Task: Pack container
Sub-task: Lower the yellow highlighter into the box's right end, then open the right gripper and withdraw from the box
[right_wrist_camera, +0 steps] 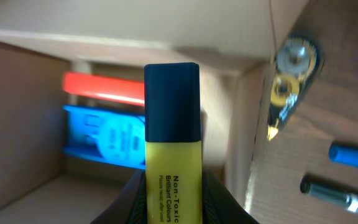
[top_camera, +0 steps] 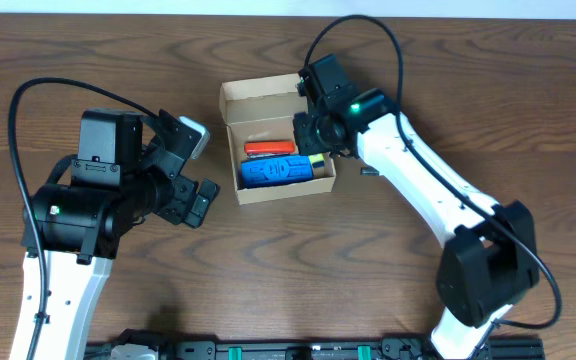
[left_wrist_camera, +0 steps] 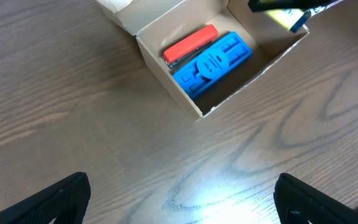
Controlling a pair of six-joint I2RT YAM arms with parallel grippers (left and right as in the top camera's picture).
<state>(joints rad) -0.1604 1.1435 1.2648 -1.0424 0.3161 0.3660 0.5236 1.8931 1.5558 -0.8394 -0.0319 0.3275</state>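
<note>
Container: tan cardboard box (top_camera: 283, 190) standing on the surface (left_wrist_camera: 73, 93) near its middle, between the two arms, with the flap lid (top_camera: 258, 100) open toward the far side.
Contents: a red item (left_wrist_camera: 190, 42) on the far side and a blue item (left_wrist_camera: 213, 62) beside it on the near side. The right end looks free.
Right gripper: (right_wrist_camera: 173, 198) clenched on a yellow highlighter (right_wrist_camera: 172, 168), dark cap pointing down, held over the container's right end.
Left gripper: (left_wrist_camera: 182, 205) released and empty, hovering left of the container.
Loose items: a tape dispenser (right_wrist_camera: 288, 81) and pens (right_wrist_camera: 353, 154) lie right of the container.
Risk 1: the free gap looks narrow, so a highlighter let go off-line may catch the right wall or ride up on the blue item.
Risk 2: pressing on the wall may shove the unbraced container.
</note>
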